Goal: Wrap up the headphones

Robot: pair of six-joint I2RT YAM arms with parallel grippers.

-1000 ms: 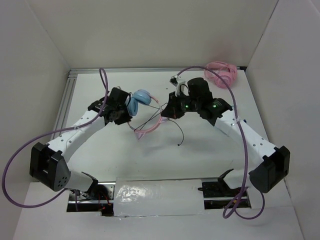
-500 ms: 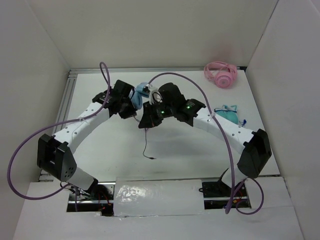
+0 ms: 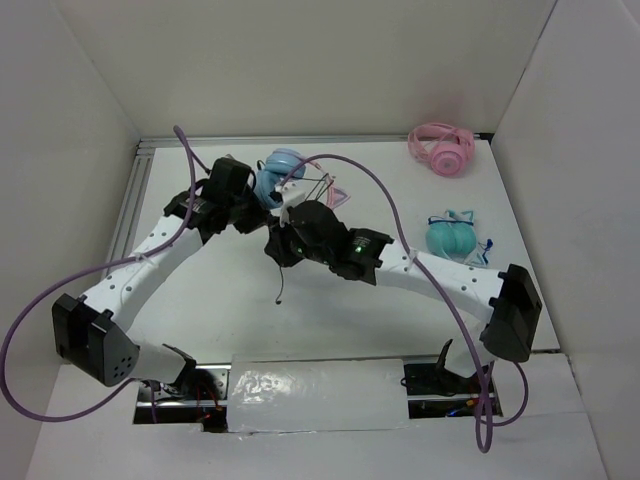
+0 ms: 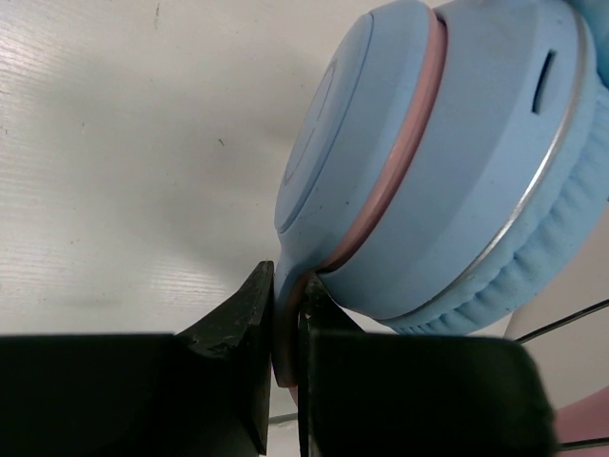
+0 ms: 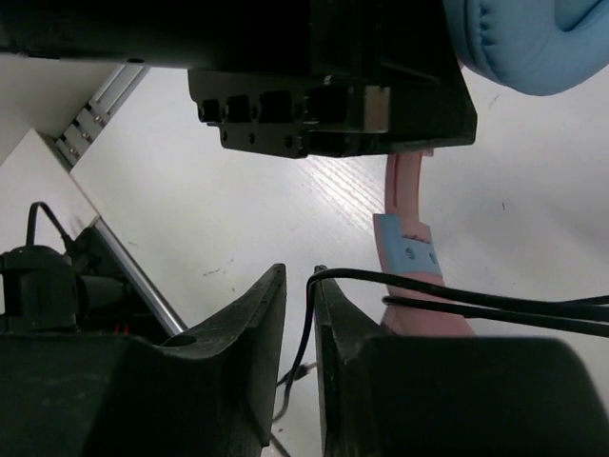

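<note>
The table is viewed from above and behind the arms, from well back. The headphones are seen at very close range past the left gripper, and from low over the table past the right gripper. The headphones are shared by all three views.

Cable of headphones between right fingers

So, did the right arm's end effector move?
Yes. The right end effector swung left, away from the all-pink over-ear headphones in the far right corner.
</note>
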